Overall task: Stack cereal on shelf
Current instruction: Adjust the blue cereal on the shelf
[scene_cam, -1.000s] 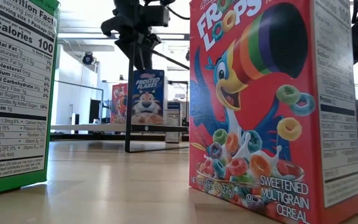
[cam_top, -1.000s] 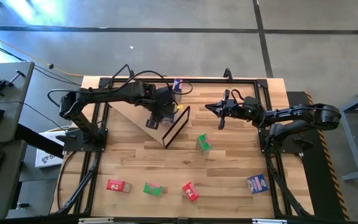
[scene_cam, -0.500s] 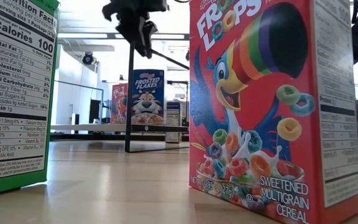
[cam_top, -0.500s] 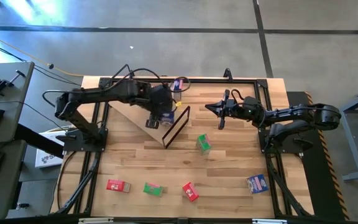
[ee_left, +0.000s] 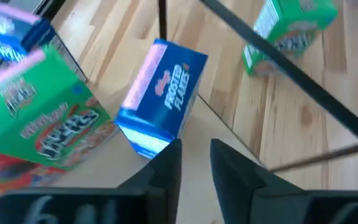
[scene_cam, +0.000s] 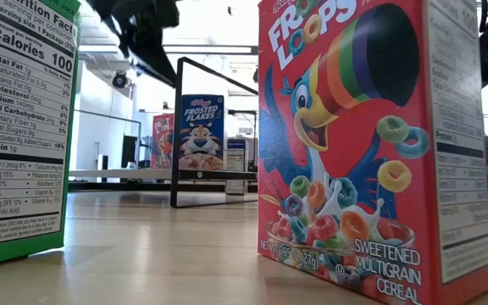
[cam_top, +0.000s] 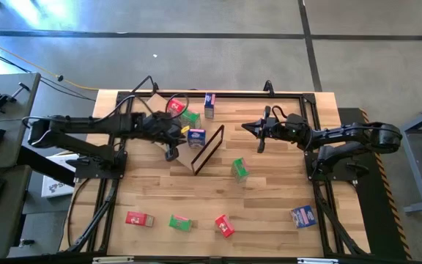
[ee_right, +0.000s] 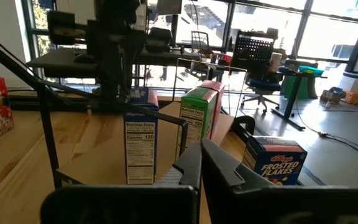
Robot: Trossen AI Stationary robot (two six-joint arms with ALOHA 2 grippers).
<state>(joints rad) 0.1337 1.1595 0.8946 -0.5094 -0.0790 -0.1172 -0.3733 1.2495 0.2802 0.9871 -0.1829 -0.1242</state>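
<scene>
The shelf, a tan panel point(cam_top: 154, 123) with a dark metal frame point(cam_top: 209, 147) at its right end, lies at the table's far left. On the panel stand a red box point(cam_top: 174, 106), a green box point(cam_top: 190, 117) and a blue Frosted Flakes box point(cam_top: 195, 136), which also shows in the left wrist view point(ee_left: 163, 96). My left gripper point(cam_top: 171, 152) hangs to the left of the blue box, near the panel's near edge. Its fingers point(ee_left: 166, 165) are a little apart and empty. My right gripper point(cam_top: 245, 127) waits right of the frame, shut and empty point(ee_right: 201, 152).
Another blue box point(cam_top: 209, 103) stands at the far edge. A green box point(cam_top: 239, 170) stands mid-table. A red box point(cam_top: 139, 218), a green box point(cam_top: 180, 222), a red box point(cam_top: 223, 225) and a blue box point(cam_top: 303, 215) stand along the near edge. The dark table frame point(cam_top: 310, 110) rims the top.
My left gripper has moved away from above the blue box on the shelf. It has drawn back toward the table's left and near edges. The blue box stays standing where it was. My right arm has kept still.
</scene>
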